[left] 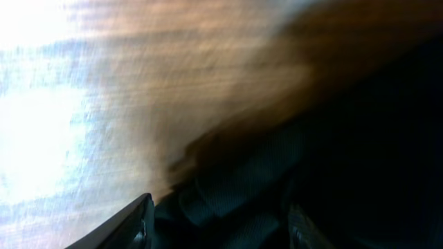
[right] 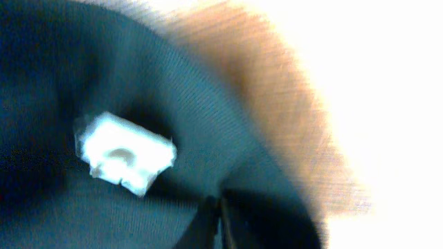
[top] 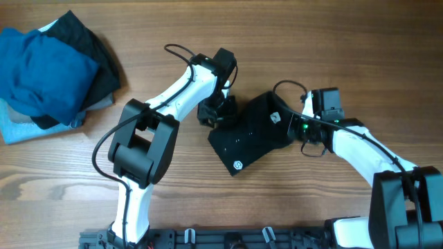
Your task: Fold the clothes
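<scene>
The black garment [top: 252, 135] lies bunched in the middle of the table, with a small round white logo [top: 239, 166] near its front corner and a white tag [top: 275, 117] near its right side. My left gripper [top: 211, 113] is at the garment's left edge. In the left wrist view its fingers [left: 221, 228] are spread apart with black fabric [left: 277, 187] bunched between them. My right gripper [top: 302, 131] is at the garment's right edge. In the right wrist view its fingers [right: 220, 220] are pressed together on the dark fabric [right: 173, 104], just beside the white tag [right: 124, 155].
A pile of other clothes sits at the far left: a bright blue garment [top: 45, 72] on top, a black one [top: 90, 41] under it and a light blue cloth [top: 17, 128] at the bottom. The wooden table [top: 311, 41] shows around the garment.
</scene>
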Controlling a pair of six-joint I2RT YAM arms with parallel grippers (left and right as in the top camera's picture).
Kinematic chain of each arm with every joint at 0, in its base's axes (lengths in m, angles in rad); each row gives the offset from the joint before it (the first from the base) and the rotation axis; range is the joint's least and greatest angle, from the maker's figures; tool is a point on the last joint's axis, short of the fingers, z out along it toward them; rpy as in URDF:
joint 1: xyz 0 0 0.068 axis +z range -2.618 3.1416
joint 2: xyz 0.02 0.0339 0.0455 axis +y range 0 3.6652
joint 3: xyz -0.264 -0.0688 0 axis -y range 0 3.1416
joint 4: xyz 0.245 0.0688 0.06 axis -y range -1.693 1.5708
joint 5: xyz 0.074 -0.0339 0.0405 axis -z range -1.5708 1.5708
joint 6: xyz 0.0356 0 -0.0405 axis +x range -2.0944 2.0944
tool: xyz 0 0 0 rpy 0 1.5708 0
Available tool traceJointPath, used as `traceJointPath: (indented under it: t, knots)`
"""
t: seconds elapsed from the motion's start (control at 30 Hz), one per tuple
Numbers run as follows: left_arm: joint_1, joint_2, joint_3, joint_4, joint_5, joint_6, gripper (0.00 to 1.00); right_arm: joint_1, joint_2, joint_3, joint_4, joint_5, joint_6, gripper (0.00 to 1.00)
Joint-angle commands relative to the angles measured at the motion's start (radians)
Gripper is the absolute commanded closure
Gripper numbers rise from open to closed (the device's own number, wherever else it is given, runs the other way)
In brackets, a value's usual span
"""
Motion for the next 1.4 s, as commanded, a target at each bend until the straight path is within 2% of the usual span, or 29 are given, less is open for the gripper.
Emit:
traceJointPath:
  t: [0.0, 0.07, 0.13, 0.2, 0.27, 0.4, 0.5, 0.63, 0.73, 0.83, 0.9, 0.97, 1.1, 1.27, 1.37]
  knots:
    - [-0.005, 0.014, 0.007, -0.059, 0.027, -0.074, 0.4, -0.054, 0.013, 0.054, 0.093, 0.063, -0.044, 0.96]
    - [-0.005, 0.014, 0.007, -0.057, 0.087, -0.093, 0.43, -0.079, 0.013, 0.098, 0.101, 0.031, -0.08, 0.92]
    - [-0.005, 0.014, 0.008, -0.023, 0.124, -0.098, 0.46, -0.084, 0.013, 0.142, 0.054, -0.037, -0.092, 0.8]
    - [0.006, 0.004, 0.01, 0.009, 0.123, -0.109, 0.46, -0.083, 0.008, 0.166, -0.037, -0.1, -0.108, 0.72]
    - [0.036, -0.028, 0.01, 0.041, 0.121, -0.111, 0.46, -0.083, -0.018, 0.169, -0.208, -0.168, -0.106, 0.64]
    - [0.092, -0.098, 0.01, 0.077, 0.122, -0.071, 0.44, -0.07, -0.032, 0.168, -0.447, -0.269, -0.104, 0.59]
    - [0.101, -0.109, 0.01, 0.074, 0.137, -0.014, 0.44, -0.043, -0.032, 0.162, -0.541, -0.283, -0.134, 0.54]
    - [0.074, -0.109, 0.007, 0.053, 0.159, 0.051, 0.43, 0.04, -0.032, 0.122, -0.487, -0.326, -0.106, 0.49]
    - [0.048, -0.109, 0.001, 0.051, 0.158, 0.052, 0.42, 0.106, -0.03, 0.084, -0.418, -0.315, -0.048, 0.48]
    - [0.029, -0.109, -0.035, 0.071, 0.158, 0.059, 0.41, 0.154, -0.012, 0.057, -0.342, -0.312, -0.002, 0.48]
    - [0.022, -0.109, -0.073, 0.1, 0.158, 0.058, 0.41, 0.162, -0.003, 0.053, -0.305, -0.311, 0.024, 0.58]
    - [0.019, -0.109, -0.111, 0.13, 0.159, 0.055, 0.41, 0.162, -0.002, 0.053, -0.286, -0.293, 0.026, 0.96]
    - [0.019, -0.109, -0.203, 0.244, 0.158, 0.027, 0.41, 0.141, -0.002, 0.053, -0.267, -0.073, 0.024, 0.96]
    - [0.019, -0.109, -0.276, 0.38, 0.138, -0.099, 0.41, 0.091, -0.002, 0.053, -0.243, 0.159, -0.065, 0.96]
    - [0.014, -0.109, -0.277, 0.407, 0.138, -0.138, 0.41, 0.067, -0.002, 0.053, -0.149, 0.184, -0.118, 0.96]
